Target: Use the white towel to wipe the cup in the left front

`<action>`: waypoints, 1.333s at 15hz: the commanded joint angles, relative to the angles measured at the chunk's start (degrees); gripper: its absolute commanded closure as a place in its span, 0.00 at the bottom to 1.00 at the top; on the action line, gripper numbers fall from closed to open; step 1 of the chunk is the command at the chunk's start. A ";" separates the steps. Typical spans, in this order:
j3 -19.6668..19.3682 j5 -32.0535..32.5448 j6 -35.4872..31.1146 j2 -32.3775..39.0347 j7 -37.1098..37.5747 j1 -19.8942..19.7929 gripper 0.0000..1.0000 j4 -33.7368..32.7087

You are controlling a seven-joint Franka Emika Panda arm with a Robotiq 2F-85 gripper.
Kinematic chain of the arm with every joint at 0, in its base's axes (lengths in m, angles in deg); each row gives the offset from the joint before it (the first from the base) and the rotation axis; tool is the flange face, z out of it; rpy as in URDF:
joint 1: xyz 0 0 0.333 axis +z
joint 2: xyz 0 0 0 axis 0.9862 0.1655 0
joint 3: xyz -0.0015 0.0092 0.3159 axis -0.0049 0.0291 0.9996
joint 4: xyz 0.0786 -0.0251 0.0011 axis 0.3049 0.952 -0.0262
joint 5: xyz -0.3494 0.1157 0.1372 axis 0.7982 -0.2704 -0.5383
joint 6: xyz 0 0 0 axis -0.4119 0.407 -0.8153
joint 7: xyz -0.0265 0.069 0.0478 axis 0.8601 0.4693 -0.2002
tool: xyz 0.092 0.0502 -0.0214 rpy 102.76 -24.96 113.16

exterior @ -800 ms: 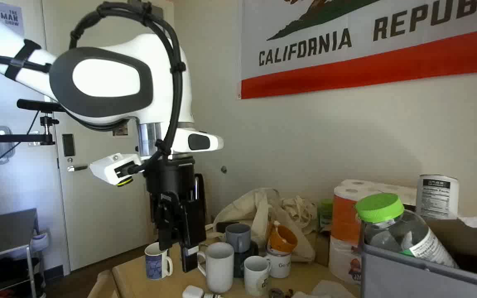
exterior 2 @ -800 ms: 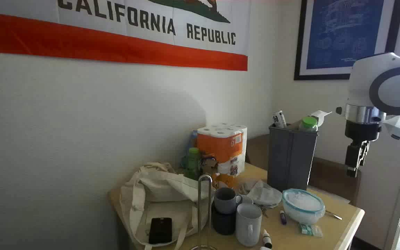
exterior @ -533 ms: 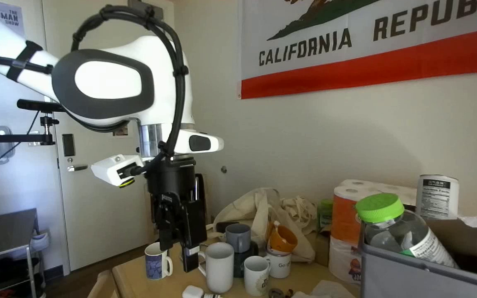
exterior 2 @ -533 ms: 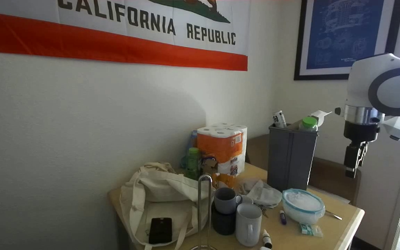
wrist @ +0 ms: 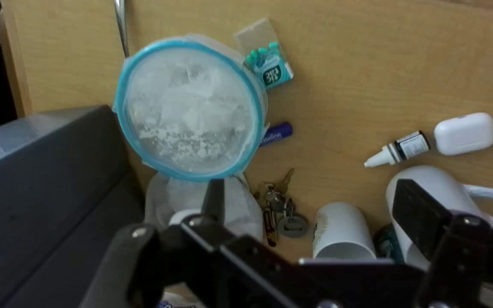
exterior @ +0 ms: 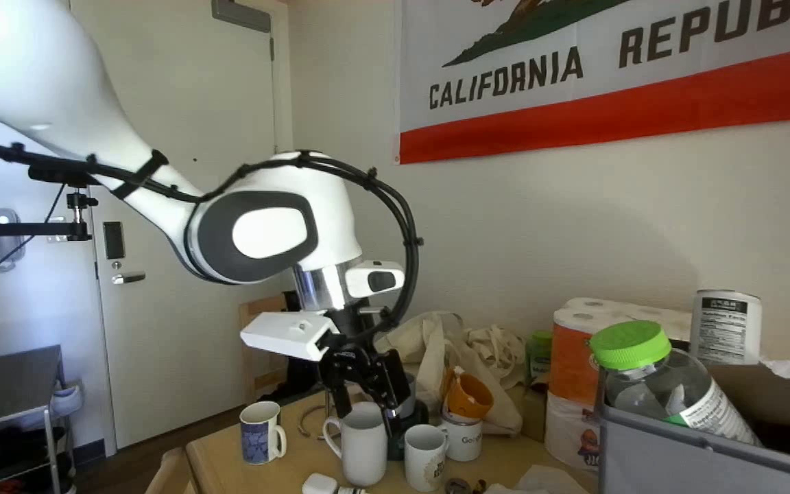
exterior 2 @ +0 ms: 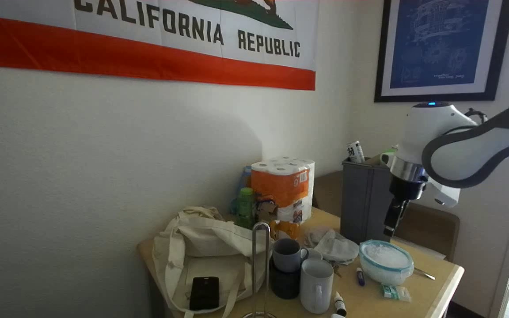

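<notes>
A white crumpled cloth, likely the towel, lies on the table in both exterior views (exterior: 547, 479) (exterior 2: 337, 248) and beside the lidded bowl in the wrist view (wrist: 240, 207). A tall white mug (exterior: 363, 449) (exterior 2: 316, 287) stands near a short printed white mug (exterior: 424, 460). A blue-patterned cup (exterior: 255, 441) stands apart at the left in that exterior view. Which cup the task means is unclear. My gripper (exterior: 369, 410) (exterior 2: 390, 229) (wrist: 312, 188) is open and empty above the table. In the wrist view, one finger overlaps the cloth and the other the tall mug.
A tall grey bin (exterior 2: 364, 203) (wrist: 54, 205) stands close beside the lidded bowl (exterior 2: 386, 265) (wrist: 191, 111). Keys (wrist: 277, 203) and a dropper bottle (wrist: 400, 149) lie on the table. A metal stand (exterior 2: 261, 269), stacked grey mug (exterior 2: 286, 255) and tote bag (exterior 2: 210, 256) are nearby.
The arm has come down and forward over the table, and the gripper has tilted. It moved right in an exterior view and left in an exterior view. The objects have not moved.
</notes>
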 commanded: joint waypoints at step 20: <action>-1.70 8.38 -16.03 29.38 1.72 -1.05 0.00 -22.36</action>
